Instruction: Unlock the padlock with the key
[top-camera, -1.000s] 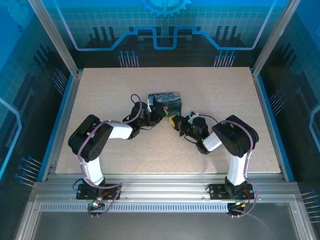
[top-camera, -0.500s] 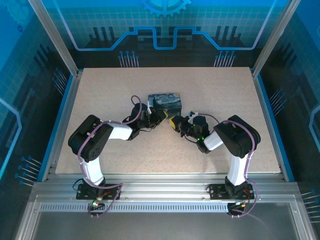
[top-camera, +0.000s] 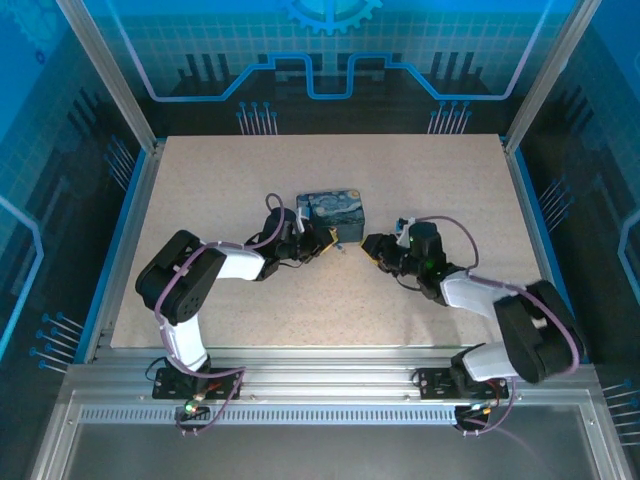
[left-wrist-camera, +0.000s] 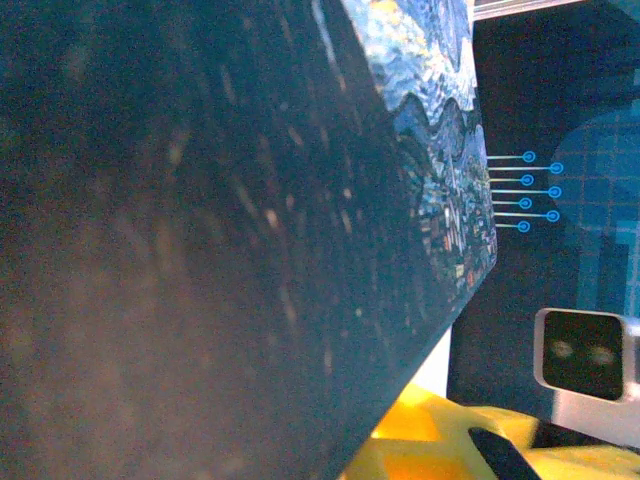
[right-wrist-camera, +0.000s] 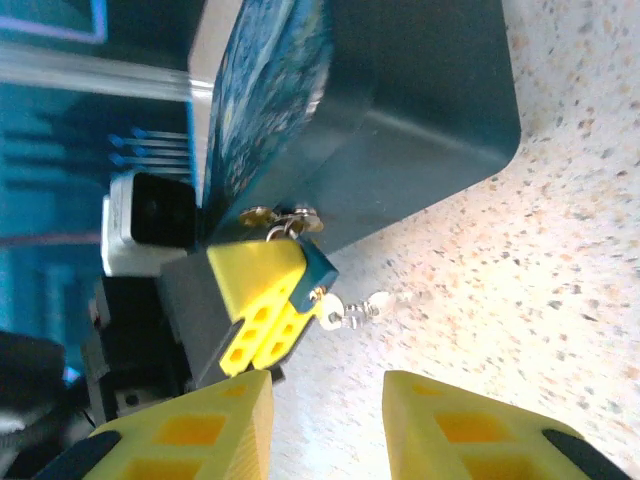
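Right fingers (top-camera: 372, 246): parted, nothing between them. A second ago they were shut tight at the front of the tin box (top-camera: 333, 207). Now they sit back from it, with bare tabletop (top-camera: 250, 170) in the gap. My whole right arm has swung out to the right, elbow low.

Left fingers (top-camera: 322, 243): clenched, unmoved, against the box's near side by the latch. I take it they pinch the padlock.

Right wrist view: the key (right-wrist-camera: 350, 312), a small pale metal bit, sticks out just off my left fingertip and is free of my right fingers. Can't tell whether it rests on the tabletop. I take the padlock (right-wrist-camera: 283, 220) to be the small teal-blue block held at that fingertip. Too small to see whether the shackle has sprung.

My reading: I have let go of the key and left it at the lock. Either the turn is done or I am re-gripping. Lid looks shut. Next I should check the shackle, or take the key again for another turn.
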